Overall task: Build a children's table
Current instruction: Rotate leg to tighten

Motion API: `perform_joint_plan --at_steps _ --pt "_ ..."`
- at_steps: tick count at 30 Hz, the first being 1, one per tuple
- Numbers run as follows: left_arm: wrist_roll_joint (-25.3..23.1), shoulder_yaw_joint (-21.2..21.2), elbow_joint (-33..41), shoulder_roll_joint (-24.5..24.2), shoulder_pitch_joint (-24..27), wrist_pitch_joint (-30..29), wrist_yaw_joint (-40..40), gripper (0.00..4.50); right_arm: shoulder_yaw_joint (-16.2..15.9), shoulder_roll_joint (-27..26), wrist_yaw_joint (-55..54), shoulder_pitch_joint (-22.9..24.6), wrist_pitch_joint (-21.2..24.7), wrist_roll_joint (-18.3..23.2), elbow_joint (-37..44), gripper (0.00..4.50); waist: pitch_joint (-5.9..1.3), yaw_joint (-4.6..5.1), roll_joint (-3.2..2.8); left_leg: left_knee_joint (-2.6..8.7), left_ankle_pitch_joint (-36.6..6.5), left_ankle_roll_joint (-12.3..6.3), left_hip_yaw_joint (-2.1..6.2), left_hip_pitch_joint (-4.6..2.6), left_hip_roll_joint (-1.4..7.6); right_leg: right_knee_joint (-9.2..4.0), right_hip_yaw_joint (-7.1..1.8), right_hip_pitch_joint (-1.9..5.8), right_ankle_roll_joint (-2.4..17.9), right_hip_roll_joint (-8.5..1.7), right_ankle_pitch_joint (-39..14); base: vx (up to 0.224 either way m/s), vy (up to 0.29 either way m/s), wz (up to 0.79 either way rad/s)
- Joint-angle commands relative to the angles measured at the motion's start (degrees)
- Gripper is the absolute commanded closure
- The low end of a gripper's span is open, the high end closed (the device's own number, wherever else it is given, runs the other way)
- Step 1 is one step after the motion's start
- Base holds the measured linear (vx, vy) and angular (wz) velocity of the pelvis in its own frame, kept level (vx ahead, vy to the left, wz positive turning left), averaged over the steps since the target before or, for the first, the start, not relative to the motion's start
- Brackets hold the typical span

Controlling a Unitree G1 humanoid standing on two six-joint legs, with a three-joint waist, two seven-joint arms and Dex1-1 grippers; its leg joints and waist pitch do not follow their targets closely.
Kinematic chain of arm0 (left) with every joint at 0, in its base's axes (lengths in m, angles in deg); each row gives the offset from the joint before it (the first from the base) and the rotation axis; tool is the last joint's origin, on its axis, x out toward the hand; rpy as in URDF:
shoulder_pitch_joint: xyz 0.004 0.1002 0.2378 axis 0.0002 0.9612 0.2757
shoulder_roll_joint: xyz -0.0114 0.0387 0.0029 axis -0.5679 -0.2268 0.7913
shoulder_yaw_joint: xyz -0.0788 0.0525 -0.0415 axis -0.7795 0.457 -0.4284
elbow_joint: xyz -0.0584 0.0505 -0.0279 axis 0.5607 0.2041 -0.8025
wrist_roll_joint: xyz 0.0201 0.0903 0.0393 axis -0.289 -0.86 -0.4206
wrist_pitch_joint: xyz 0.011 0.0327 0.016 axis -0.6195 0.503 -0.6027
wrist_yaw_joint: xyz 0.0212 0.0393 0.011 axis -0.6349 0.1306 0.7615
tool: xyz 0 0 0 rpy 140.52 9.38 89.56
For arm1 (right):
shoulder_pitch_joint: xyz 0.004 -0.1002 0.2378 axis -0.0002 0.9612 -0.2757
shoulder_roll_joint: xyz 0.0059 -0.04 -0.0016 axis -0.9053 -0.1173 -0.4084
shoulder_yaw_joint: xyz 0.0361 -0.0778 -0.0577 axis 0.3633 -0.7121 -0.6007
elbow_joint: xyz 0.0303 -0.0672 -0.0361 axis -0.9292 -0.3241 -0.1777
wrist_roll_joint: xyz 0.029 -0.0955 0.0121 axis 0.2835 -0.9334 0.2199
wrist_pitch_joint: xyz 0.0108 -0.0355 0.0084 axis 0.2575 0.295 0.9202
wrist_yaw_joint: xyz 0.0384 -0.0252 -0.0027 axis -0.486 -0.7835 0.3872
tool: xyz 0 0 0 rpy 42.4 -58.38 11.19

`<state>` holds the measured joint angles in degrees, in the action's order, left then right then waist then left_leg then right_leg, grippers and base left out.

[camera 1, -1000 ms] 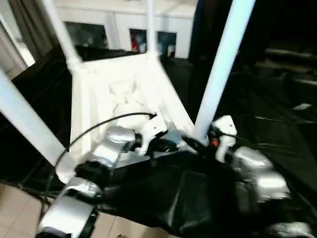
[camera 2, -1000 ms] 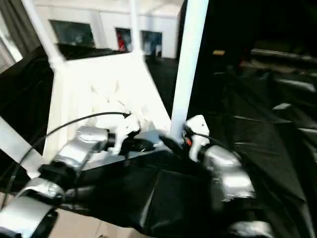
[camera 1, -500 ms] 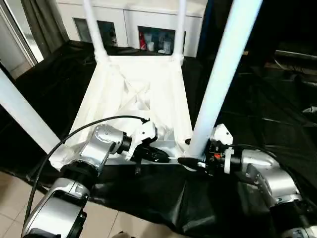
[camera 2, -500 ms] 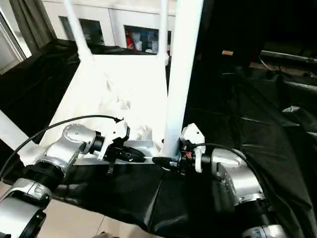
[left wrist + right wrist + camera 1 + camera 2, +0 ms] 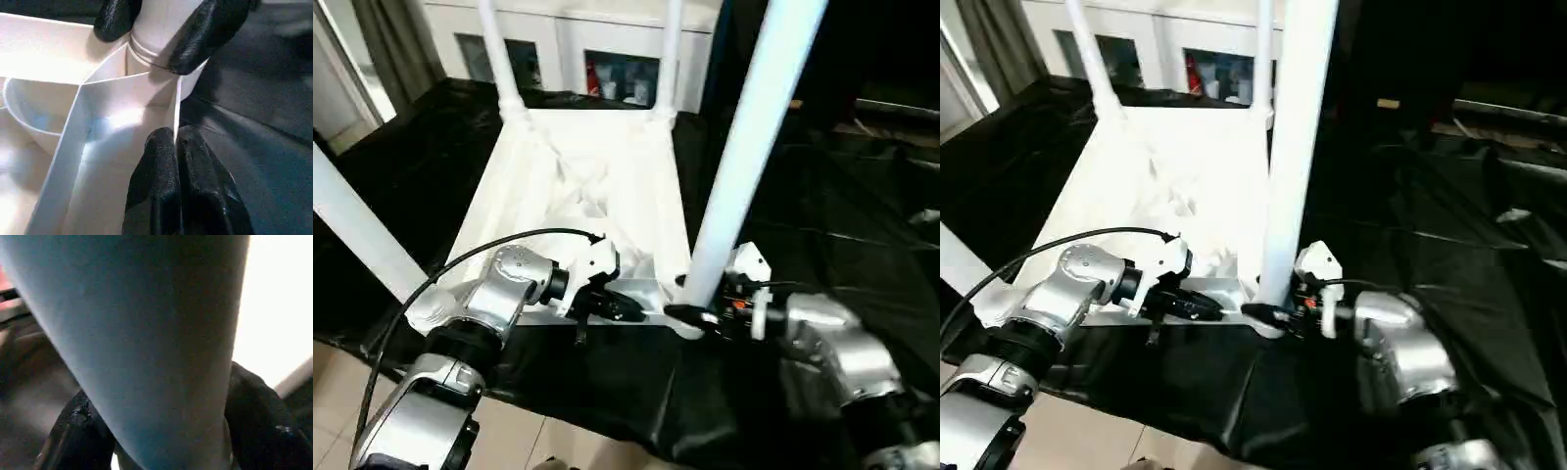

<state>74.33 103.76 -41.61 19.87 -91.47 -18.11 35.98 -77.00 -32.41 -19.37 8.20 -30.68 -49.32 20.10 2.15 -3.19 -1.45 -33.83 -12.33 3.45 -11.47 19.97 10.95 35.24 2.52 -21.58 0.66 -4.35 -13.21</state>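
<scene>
legs [image 5: 744, 157] point up from inverted top [image 5: 597, 186].

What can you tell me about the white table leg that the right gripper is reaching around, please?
The near-right leg is a smooth white plastic-looking tube, standing nearly upright, its foot in the corner socket of the upturned table top. The right gripper has a black finger on either side of its base.

Silver forearms [image 5: 499, 299], white wrist housings, black rubbery fingers [image 5: 161, 196], and a black cable [image 5: 509, 243].
</scene>
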Motion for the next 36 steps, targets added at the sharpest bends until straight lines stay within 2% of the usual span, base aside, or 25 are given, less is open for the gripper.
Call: perform_joint_plan --at_steps 1,2,4,5,7,11,14,15,16,17,19,21,22,24,26,27,29,30,31,34,35,36 --pt "-2.3 2.2 -2.3 4.3 0.0 -1.3 -6.7 4.5 -1.7 -4.4 -9.5 0.4 1.2 -2.8 -3.7 1.94 -1.68 0.41 -0.1 4.97 -14.2 -0.11 1.56 -0.5 2.71 -5.55 -2.48 1.59 12.9 -4.34 -15.1 -0.084 0.005 -0.02" --pt "-2.7 2.3 -2.7 5.3 -0.2 -1.5 -8.4 4.5 -1.1 -5.5 -12.6 0.5 1.2 -3.5 -4.1 1.95 -1.56 0.8 -0.26 5.19 -16.6 1.07 1.76 -0.69 2.67 -6.04 -2.46 1.53 11.4 -4.42 -19.7 -0.061 0.006 -0.02" --pt "-3.0 2.3 -3.5 7.7 -0.5 -1.9 -11.4 4.5 0.6 -8.0 -19.8 0.7 1.7 -4.8 -5.0 1.96 -1.28 1.39 -0.39 5.45 -20.1 1.99 2.15 -1.2 2.55 -6.62 -2.59 1.14 9.4 -4.42 -24.7 0.0 0.0 0.0" --pt "-2.9 2.2 -3.8 9.1 -0.7 -2.1 -13.0 4.5 1.4 -9.3 -23.4 0.8 1.7 -5.4 -5.3 1.96 -1.12 1.64 -0.4 5.56 -20.7 2.11 2.22 -1.14 2.51 -6.78 -2.64 1.08 8.8 -4.36 -25.7 0.0 0.0 0.0" --pt "-3.0 2.1 -4.1 10.9 -0.9 -2.2 -15.3 4.5 2.2 -10.9 -27.6 0.8 1.5 -6.1 -5.8 1.96 -1.38 1.85 -0.26 5.6 -21.3 1.97 2.4 -1.23 2.44 -6.97 -2.69 1.06 7.9 -4.41 -26.7 0.0 0.0 0.0" --pt "-2.1 1.8 -3.5 13.5 -1.0 -2.8 -16.2 4.5 1.0 -13.3 -31.1 1.0 0.3 -8.0 -5.5 1.96 -1.76 1.82 0.01 5.58 -16.8 0.06 2.01 -0.77 2.36 -6.65 -2.91 1.3 8.9 -4.13 -19.3 0.0 0.0 0.0" --pt "-2.4 1.8 -3.7 13.1 -1.0 -2.5 -15.8 4.5 0.9 -13.3 -29.2 0.8 -0.7 -7.2 -5.5 1.96 -1.8 1.72 0.26 5.52 -15.4 -1.01 1.92 -0.55 2.38 -6.49 -2.95 1.45 9.5 -4.22 -17.6 0.0 0.0 0.0" --pt "-2.4 1.7 -3.7 13.0 -1.0 -2.5 -15.7 4.5 1.0 -13.4 -28.9 0.8 -0.8 -6.8 -5.4 1.61 -1.87 1.61 0.22 5.46 -14.9 -1.38 1.88 -0.51 2.35 -6.43 -2.98 1.52 9.5 -4.26 -17.3 0.0 0.0 0.0" --pt "-2.4 1.7 -3.5 12.5 -0.8 -2.4 -15.4 4.5 1.0 -13.2 -28.1 0.7 -1.0 -6.4 -5.2 1.61 -1.85 1.59 0.18 5.46 -14.6 -1.51 1.86 -0.52 2.35 -6.46 -2.98 1.51 9.6 -4.29 -17.2 0.0 0.0 0.0" --pt "-2.3 1.6 -3.2 11.6 -0.5 -2.4 -14.6 4.5 0.9 -12.7 -27.0 0.4 -1.4 -6.1 -5.1 1.26 -1.96 1.47 0.38 5.42 -13.8 -1.85 1.9 -0.37 2.36 -6.32 -2.98 1.67 9.7 -4.37 -16.8 0.0 0.0 0.0" --pt "-2.2 1.6 -2.7 10.5 -0.1 -2.3 -13.6 4.5 0.5 -12.1 -25.9 0.0 -1.7 -6.0 -5.0 1.18 -1.91 1.45 0.37 5.4 -13.2 -2.16 1.79 -0.41 2.38 -6.47 -2.96 1.58 9.7 -4.39 -17.1 0.0 0.0 0.0" --pt "-2.2 1.8 -2.2 8.8 0.6 -1.7 -11.4 4.5 -0.2 -10.8 -23.1 -0.8 -2.4 -5.6 -4.7 1.06 -2.01 1.4 0.36 5.36 -12.3 -2.42 1.86 -0.22 2.39 -6.3 -2.93 1.83 9.9 -4.45 -16.2 0.0 0.0 0.0" --pt "-2.2 2.0 -2.1 7.9 0.8 -1.5 -10.0 4.5 -0.6 -9.9 -20.4 -1.0 -2.4 -4.9 -4.3 0.92 -2.15 1.48 0.25 5.33 -11.2 -2.75 1.88 0.01 2.41 -6.03 -2.81 2.04 10.2 -4.35 -14.2 0.0 0.0 0.0" --pt "-2.2 2.4 -1.7 6.3 1.2 -1.3 -7.5 4.5 -1.6 -8.0 -14.8 -1.0 -2.0 -3.5 -2.7 0.92 -2.29 1.62 0.28 5.1 -9.7 -3.48 1.81 0.13 2.43 -5.6 -2.77 2.22 11.2 -4.2 -9.9 0.0 0.0 0.0" --pt "-1.9 2.8 -0.9 4.1 1.4 -1.2 -3.9 4.5 -3.7 -4.2 -6.4 -0.5 -1.4 -1.9 0.2 0.92 -2.66 1.46 0.23 4.56 -6.1 -5.01 1.66 0.04 2.46 -4.67 -2.66 2.49 13.6 -4.07 -0.9 0.025 -0.002 -0.01" --pt "-1.9 2.8 -0.9 4.0 1.5 -1.2 -3.7 4.5 -3.8 -4.1 -6.1 -0.4 -1.4 -1.8 0.3 0.92 -2.76 1.42 0.29 4.43 -5.1 -5.56 1.65 0.08 2.45 -4.4 -2.64 2.64 14.2 -4.03 1.5 0.0 0.0 0.0" --pt "-1.5 3.4 0.1 1.9 1.7 -0.9 0.3 4.5 -4.6 -1.5 -0.8 -0.1 -0.9 -0.7 1.8 0.92 -3.35 0.95 0.23 3.69 -0.4 -8.11 1.47 0.14 2.39 -3.3 -2.53 2.81 16.1 -3.96 11.5 0.029 -0.003 0.01" --pt "-1.5 3.4 0.1 1.9 1.7 -0.9 0.3 4.5 -4.6 -1.5 -0.8 -0.1 -0.9 -0.7 1.8 0.92 -3.35 0.95 0.23 3.69 -0.4 -8.11 1.47 0.14 2.39 -3.3 -2.53 2.81 16.1 -3.96 11.5 0.0 0.0 0.0" --pt "-1.0 3.7 1.1 0.6 1.9 -1.2 3.3 4.5 -4.1 -0.5 1.4 -0.3 -0.8 0.0 1.8 0.92 -3.46 0.6 0.23 3.25 2.6 -9.89 1.31 0.46 2.34 -2.57 -2.28 2.75 17.0 -3.79 17.7 0.0 0.0 0.0" --pt "-0.5 4.2 2.1 -1.3 2.1 -1.5 7.1 4.5 -3.7 0.8 4.1 -0.8 -0.9 0.8 1.4 0.92 -3.13 0.17 0.17 3.34 -0.4 -9.7 1.26 0.45 2.6 -2.71 -2.12 2.48 17.7 -4.0 14.2 0.0 0.0 0.0" --pt "-0.6 4.6 2.3 -2.4 1.9 -1.6 8.3 4.5 -4.0 1.9 6.9 -0.8 -0.7 1.6 1.6 0.92 -2.89 0.03 -0.09 3.65 -3.9 -8.09 1.25 0.15 2.83 -3.14 -2.06 2.27 17.6 -3.97 8.2 0.0 0.0 0.0" --pt "-0.6 4.6 2.3 -2.4 1.9 -1.6 8.3 4.5 -4.0 1.9 6.9 -0.8 -0.7 1.6 1.6 0.92 -2.83 -0.07 -0.05 3.79 -4.8 -7.44 1.26 0.05 2.97 -3.28 -2.1 2.28 17.5 -4.03 6.5 0.0 0.0 0.0"
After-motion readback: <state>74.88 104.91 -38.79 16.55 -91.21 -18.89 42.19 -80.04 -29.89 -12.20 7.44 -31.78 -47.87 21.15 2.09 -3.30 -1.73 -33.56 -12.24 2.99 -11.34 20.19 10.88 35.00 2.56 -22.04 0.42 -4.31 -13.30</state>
